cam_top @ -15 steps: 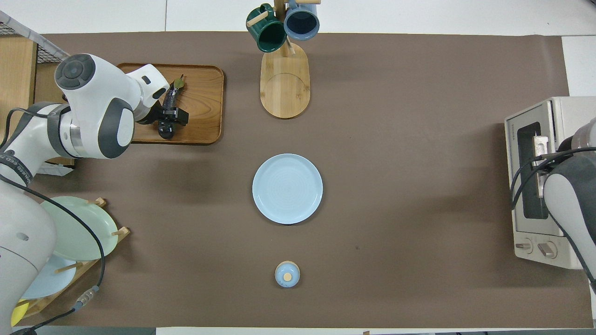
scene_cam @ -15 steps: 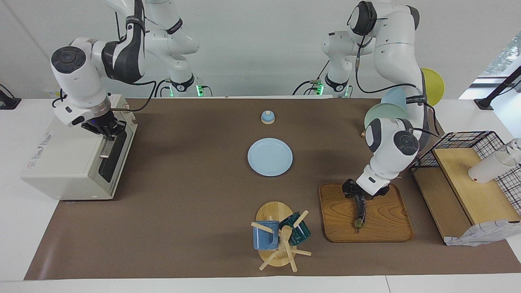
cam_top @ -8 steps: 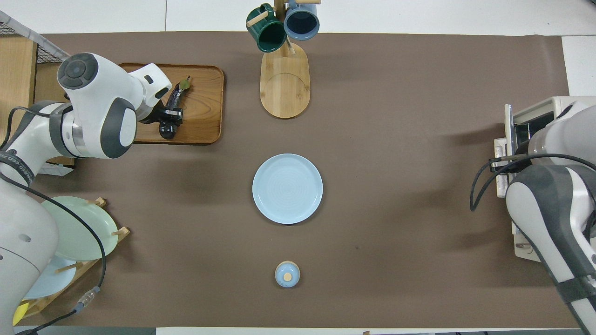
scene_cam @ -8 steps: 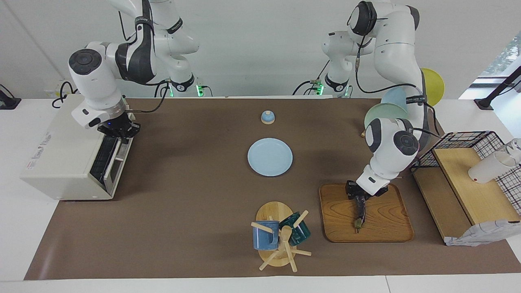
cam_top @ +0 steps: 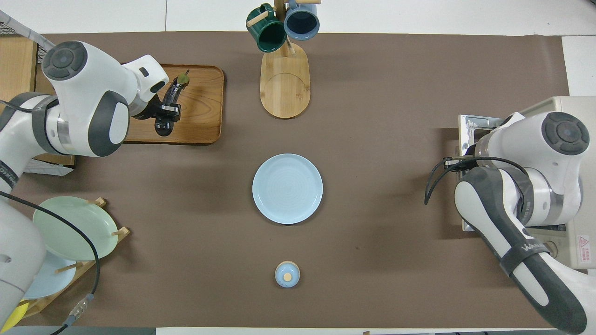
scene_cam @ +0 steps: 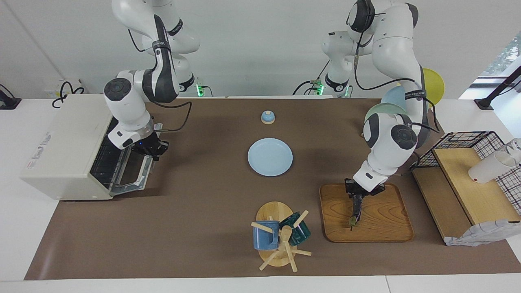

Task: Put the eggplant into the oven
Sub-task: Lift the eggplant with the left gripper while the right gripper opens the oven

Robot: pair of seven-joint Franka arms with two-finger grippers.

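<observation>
The eggplant [scene_cam: 356, 209] is dark and slim. My left gripper [scene_cam: 359, 196] is shut on its thick end over the wooden tray [scene_cam: 386, 224]. Its greenish stem end hangs down close to the tray. In the overhead view the eggplant [cam_top: 171, 95] and left gripper [cam_top: 164, 111] are over the tray [cam_top: 205, 116]. The off-white oven [scene_cam: 65, 138] stands at the right arm's end of the table. Its door [scene_cam: 132, 175] is swung down and the rack shows inside. My right gripper [scene_cam: 154, 151] is shut at the door's handle. In the overhead view the right arm covers most of the oven [cam_top: 579, 111].
A light blue plate [scene_cam: 270, 156] lies mid-table. A small blue lid [scene_cam: 267, 117] sits nearer to the robots. A mug tree [scene_cam: 281, 236] stands beside the tray. A plate rack [scene_cam: 386, 114] and a wire basket with wooden shelves [scene_cam: 468, 175] are at the left arm's end.
My right gripper pulled the oven door from shut down to open. My left gripper raised the eggplant's thick end off the tray, and the eggplant now tilts stem down.
</observation>
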